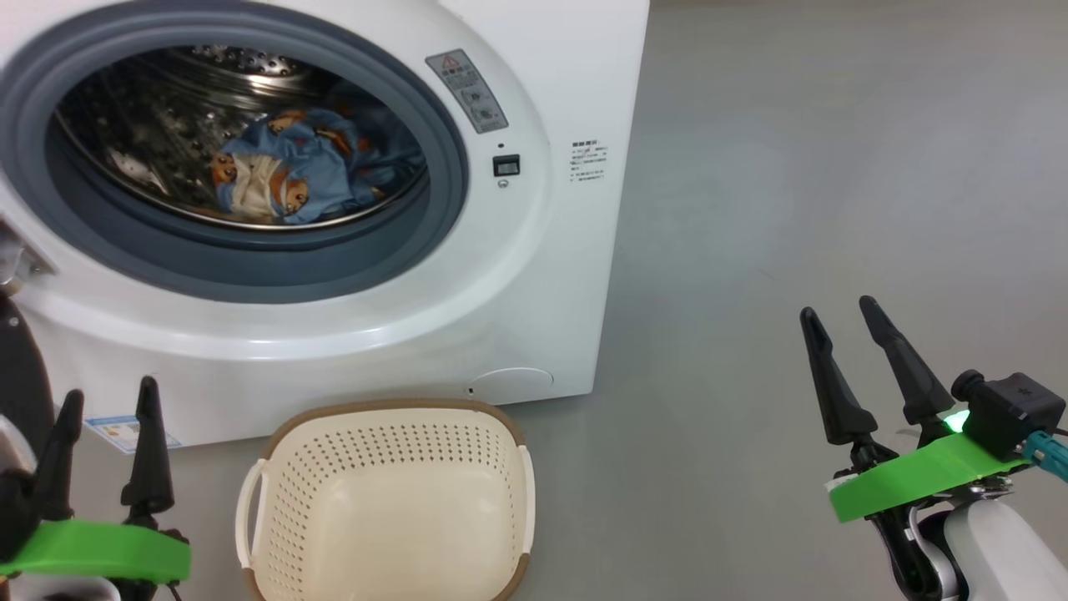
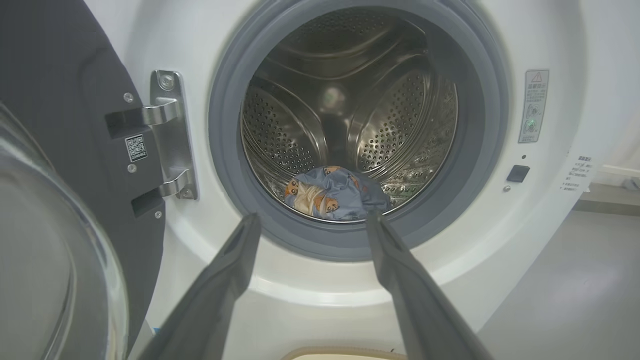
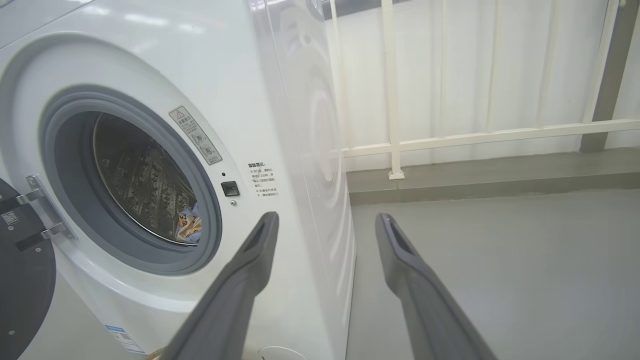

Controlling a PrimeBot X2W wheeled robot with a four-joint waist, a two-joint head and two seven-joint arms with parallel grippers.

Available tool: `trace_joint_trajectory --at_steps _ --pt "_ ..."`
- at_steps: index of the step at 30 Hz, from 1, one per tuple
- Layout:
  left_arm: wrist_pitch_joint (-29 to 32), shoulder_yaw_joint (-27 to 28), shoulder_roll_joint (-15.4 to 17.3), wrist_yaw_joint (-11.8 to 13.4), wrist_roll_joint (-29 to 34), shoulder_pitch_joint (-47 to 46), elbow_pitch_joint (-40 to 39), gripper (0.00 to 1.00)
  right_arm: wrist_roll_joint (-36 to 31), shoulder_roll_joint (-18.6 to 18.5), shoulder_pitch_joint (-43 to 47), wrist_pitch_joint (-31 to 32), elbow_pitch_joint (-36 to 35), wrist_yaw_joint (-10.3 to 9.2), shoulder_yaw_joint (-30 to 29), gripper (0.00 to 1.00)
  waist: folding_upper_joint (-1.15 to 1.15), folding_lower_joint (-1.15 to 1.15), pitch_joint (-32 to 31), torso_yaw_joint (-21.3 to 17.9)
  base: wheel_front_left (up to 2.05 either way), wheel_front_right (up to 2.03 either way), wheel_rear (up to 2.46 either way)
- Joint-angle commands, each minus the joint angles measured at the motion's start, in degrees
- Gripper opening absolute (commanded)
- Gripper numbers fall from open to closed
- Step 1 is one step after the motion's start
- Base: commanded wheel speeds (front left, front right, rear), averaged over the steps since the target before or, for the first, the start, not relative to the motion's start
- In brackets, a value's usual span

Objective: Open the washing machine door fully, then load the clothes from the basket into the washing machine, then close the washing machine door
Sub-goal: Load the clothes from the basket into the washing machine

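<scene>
both jaws spread wide — clothes (image 1: 292, 167) lie inside the washing machine (image 1: 551, 267).

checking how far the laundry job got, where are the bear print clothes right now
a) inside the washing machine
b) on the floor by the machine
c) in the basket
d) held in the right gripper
a: the clothes lie bunched inside the washing machine, seen through its open front, while the basket below shows only its bare perforated inside.
</scene>
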Motion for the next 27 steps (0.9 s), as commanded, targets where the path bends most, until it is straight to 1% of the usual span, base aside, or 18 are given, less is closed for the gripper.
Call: trace_joint_trajectory --at_steps 1,4,11,19,27 --pt "-0.4 2.7 1.3 0.4 0.9 -0.4 -2.1 1.00 0.5 -1.1 0.8 -0.5 -1.4 0.25 0.7 1.00 0.00 0.00 -0.7 0.6 0.00 0.00 0.00" --pt "-0.4 3.7 0.5 0.4 1.6 0.9 -3.3 1.00 0.6 -1.3 1.1 -0.5 -1.4 0.25 0.7 1.00 0.00 0.00 -1.3 0.8 0.00 0.00 0.00" --pt "-0.4 5.0 -0.9 -0.9 2.4 2.9 -4.7 1.00 0.9 -1.6 1.8 -0.5 -1.3 0.25 0.5 1.00 0.00 0.00 -2.3 1.2 0.00 0.00 0.00" --pt "-0.4 5.8 -1.7 -1.7 2.6 3.3 -4.5 1.00 1.1 -1.9 1.7 -0.5 -1.0 0.25 0.6 1.00 0.00 0.00 -2.3 1.5 0.00 0.00 0.00" --pt "-0.4 6.1 -1.9 -2.2 3.7 3.4 -4.8 1.00 1.2 -1.9 1.3 -0.5 -0.9 0.25 1.0 1.00 0.00 0.00 -2.1 1.3 0.00 0.00 0.00"
